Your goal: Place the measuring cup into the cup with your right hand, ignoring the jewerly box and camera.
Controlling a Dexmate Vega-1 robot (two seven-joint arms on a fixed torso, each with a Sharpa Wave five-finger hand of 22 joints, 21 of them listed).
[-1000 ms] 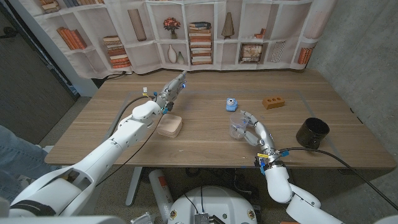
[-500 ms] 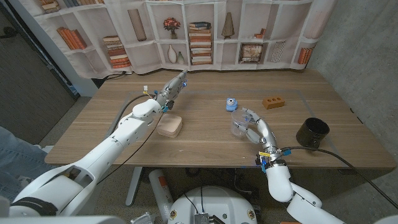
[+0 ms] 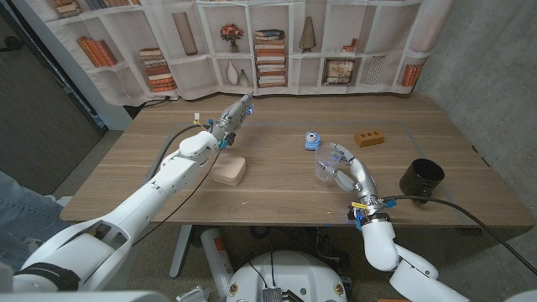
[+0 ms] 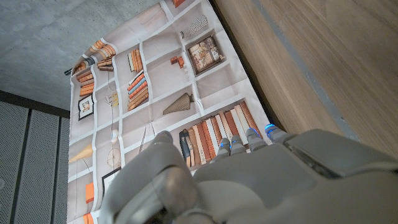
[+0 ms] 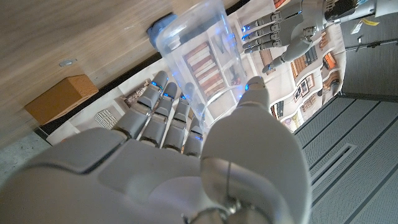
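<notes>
Nearest the table's front edge, right hand (image 3: 346, 174) wrapped around the clear measuring cup (image 3: 324, 170), fingers on one side and thumb on the other, as the right wrist view (image 5: 205, 68) makes plain. Held just above the wooden table (image 3: 277, 189), apparently lifted clear of the surface, though contact underneath cannot be judged from the head view. Long axis of the cup running roughly upright, across the fingers; mouth end and base hard to tell apart through the transparent plastic. Nothing visible inside it.

Off to the right, well apart from the hand, a black cup (image 3: 420, 177) standing upright near the table's right edge, mouth up, dark interior with no contents that can be made out.

To the left, a pale jewelry box (image 3: 228, 169), lid closed. Farther back, a small blue camera (image 3: 312, 140) and an orange-brown block (image 3: 367, 137).

Farthest in, left hand (image 3: 232, 119) with fingers stretched out straight and together, holding nothing, raised over the table toward the bookshelf-print curtain (image 3: 277, 42).
</notes>
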